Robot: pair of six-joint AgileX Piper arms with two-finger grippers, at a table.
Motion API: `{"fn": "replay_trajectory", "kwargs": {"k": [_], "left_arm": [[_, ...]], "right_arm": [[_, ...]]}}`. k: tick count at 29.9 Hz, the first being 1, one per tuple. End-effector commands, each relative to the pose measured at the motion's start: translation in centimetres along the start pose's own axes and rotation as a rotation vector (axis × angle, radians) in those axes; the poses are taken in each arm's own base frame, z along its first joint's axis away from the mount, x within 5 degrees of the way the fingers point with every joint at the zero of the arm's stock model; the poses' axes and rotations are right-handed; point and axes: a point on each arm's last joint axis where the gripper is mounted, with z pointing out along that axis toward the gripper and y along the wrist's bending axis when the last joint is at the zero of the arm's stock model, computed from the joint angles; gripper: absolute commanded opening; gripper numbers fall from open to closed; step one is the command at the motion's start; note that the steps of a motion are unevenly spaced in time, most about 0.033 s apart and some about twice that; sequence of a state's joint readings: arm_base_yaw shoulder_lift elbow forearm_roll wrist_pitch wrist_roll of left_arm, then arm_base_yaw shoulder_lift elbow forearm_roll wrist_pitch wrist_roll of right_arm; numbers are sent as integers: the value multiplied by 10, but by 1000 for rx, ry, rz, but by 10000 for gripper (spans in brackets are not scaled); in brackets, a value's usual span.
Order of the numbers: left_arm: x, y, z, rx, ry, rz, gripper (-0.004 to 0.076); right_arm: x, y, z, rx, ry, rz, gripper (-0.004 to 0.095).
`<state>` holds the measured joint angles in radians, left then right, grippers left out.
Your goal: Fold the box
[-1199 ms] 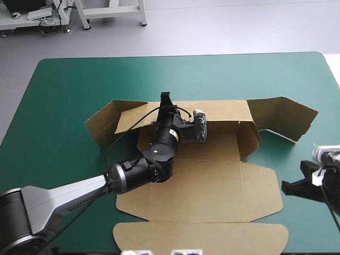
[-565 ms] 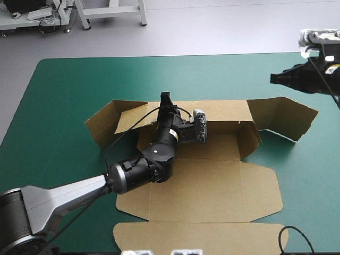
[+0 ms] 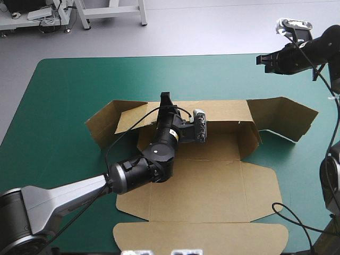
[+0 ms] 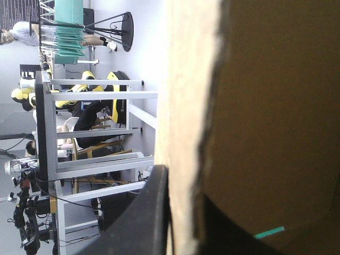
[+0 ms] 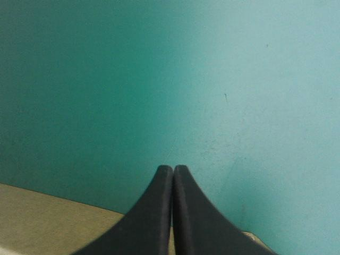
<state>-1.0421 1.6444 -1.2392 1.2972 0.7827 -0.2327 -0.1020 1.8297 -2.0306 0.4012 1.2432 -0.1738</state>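
The brown box (image 3: 202,186) lies mostly flat in the middle of the table. Its back wall (image 3: 218,112) is raised, and side flaps spread out at left (image 3: 103,125) and right (image 3: 284,118). My left gripper (image 3: 166,100) is at the top edge of the back wall, shut on it. In the left wrist view the brown board (image 4: 183,106) runs edge-on between the black fingers (image 4: 143,212) of that gripper (image 4: 180,178). My right gripper (image 3: 261,59) hangs raised over the table's far right, apart from the box. Its fingers meet in a point (image 5: 173,171) above the teal-green cover (image 5: 159,79).
The front lid panel (image 3: 202,236) reaches close to the table's near edge. Bare teal-green cover (image 3: 69,90) lies left of the box and along the far edge. A strip of brown board (image 5: 48,218) shows below the right gripper.
The right arm swung from the table's near right side up to the far right, then shifted slightly left. The left arm and the box stayed still.
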Motion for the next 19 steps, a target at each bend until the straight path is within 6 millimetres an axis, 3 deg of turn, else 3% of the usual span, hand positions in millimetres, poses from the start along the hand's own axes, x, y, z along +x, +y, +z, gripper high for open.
{"fn": "replay_trajectory", "kwargs": {"k": [1,7,14,19], "left_arm": [[0,16,-12,-40,-20,-41,-9],[1,16,-12,-43,-9,-41,-9],[2,16,-12,-45,2,-41,-9],[4,16,-12,-49,19,-42,-9]], "right_arm": [[-5,9,-13,-40,-43,5,-13],[-3,-1,-2,14,-6,35,-13],[29,-9,22,10,138,56,-13],[40,-8,22,-1,167,44,-13]]}}
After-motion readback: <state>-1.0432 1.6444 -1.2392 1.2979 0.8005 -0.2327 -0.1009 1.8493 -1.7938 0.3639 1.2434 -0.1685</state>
